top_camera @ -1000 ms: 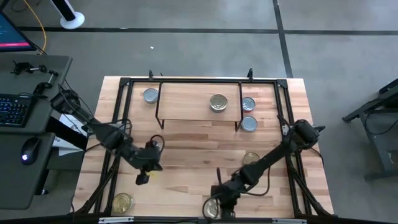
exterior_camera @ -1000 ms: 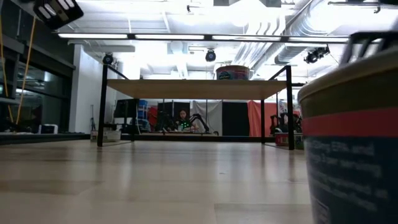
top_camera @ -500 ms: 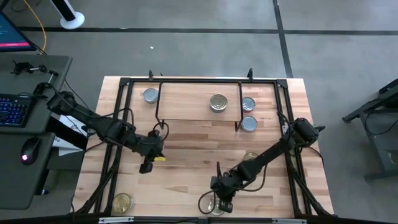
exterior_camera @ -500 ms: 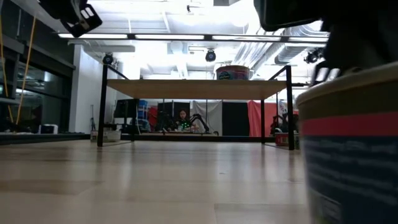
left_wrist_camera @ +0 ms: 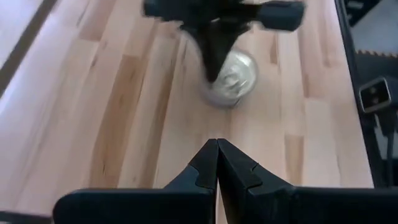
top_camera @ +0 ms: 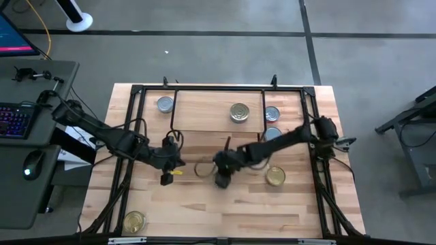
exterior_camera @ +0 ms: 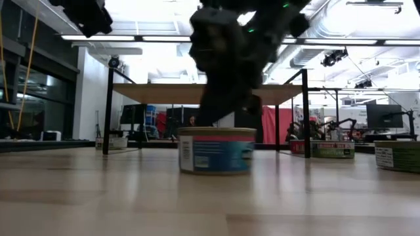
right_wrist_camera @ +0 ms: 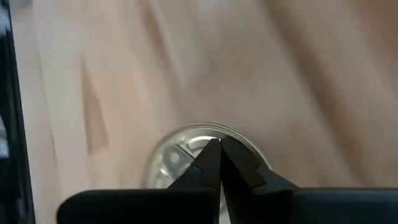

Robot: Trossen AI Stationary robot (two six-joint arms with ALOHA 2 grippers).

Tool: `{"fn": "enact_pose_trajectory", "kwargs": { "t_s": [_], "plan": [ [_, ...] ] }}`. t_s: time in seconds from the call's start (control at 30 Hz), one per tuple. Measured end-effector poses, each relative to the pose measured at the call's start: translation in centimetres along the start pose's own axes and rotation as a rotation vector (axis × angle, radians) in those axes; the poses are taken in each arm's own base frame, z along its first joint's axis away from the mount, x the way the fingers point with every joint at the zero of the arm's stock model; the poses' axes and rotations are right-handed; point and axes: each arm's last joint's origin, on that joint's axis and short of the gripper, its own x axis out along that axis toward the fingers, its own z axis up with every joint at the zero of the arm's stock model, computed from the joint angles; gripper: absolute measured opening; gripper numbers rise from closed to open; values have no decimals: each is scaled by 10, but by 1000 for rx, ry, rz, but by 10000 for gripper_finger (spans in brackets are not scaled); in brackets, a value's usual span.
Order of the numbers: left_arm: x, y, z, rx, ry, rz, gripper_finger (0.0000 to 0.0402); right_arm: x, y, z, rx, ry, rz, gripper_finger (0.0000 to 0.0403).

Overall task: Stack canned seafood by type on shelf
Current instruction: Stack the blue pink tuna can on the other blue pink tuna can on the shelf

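Overhead and level views of the light wood surface (top_camera: 204, 211) with both arms at mid-surface. The shelf (top_camera: 204, 112), a low riser with a pale wood top on thin black legs, stands at the far middle; one tin with a silver top (top_camera: 239, 112) rests on it, right of centre. The canned seafood is a set of small round flat tins: a silver-topped tin (top_camera: 165, 104) on the surface just left of the shelf; two silver-topped tins (top_camera: 272, 113) just right of it, the nearer one partly hidden by the right arm; a gold-topped tin (top_camera: 275, 176) right of centre; a gold-topped tin (top_camera: 134, 221) at the near left; and a tin (exterior_camera: 216, 150) at mid-surface, seen from the side with a pale rim, a red band and a blue label, its top silvery with a pull ring in the left wrist view (left_wrist_camera: 230, 76). The right end effector (top_camera: 221, 178), clenched with fingers together, sits over this tin; in the right wrist view its closed tips lie over the tin's top (right_wrist_camera: 180, 152), gripping nothing; blur hides whether they touch it. The left end effector (top_camera: 165, 178), likewise clenched and empty, hangs left of that tin, apart from it.
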Motion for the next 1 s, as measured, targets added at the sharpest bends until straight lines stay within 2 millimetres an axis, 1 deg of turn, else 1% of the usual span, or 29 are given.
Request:
{"fn": "enact_pose_trajectory", "kwargs": {
  "t_s": [0.03,0.1,0.17,0.23,0.3,0.4,0.47,0.5,0.53,0.63,0.7,0.73,0.8,0.9,1.0],
  "plan": [
    [2,-2,2,-1,-16,-4,0,-5,-1,6,3,-7,9,0],
    [9,-6,7,14,-59,-23,0,-21,4,14,-18,-27,39,0],
    [21,-12,10,51,-79,-29,0,-40,10,14,-41,-26,45,0],
    [40,-17,12,92,-82,-25,0,-59,14,6,-57,-1,-14,0],
    [62,-20,14,108,-93,-20,0,-77,14,-5,-66,37,-127,0],
    [98,-21,16,152,-105,-31,0,-93,11,-20,-41,96,-270,0],
    [116,-17,15,168,-96,-24,0,-94,9,-26,1,143,-305,0],
    [123,-13,14,158,-84,-11,0,-91,7,-29,23,148,-303,0],
    [130,-9,12,137,-65,5,0,-86,5,-33,52,149,-285,0],
    [140,-1,9,109,-7,-11,0,-66,-4,-44,135,109,-191,0],
    [143,0,8,93,-54,-57,0,-55,-13,-52,192,71,-186,0],
    [144,1,5,68,-95,-84,0,-52,-17,-55,222,42,-193,0],
    [147,4,-6,-44,-168,-122,0,-47,-22,-59,265,15,-194,0],
    [146,8,-32,-164,-220,-146,0,-46,-22,-59,270,-7,-176,0],
    [139,8,-46,-163,-265,-128,0,-45,-19,-58,261,-29,-145,0]
  ]
}}
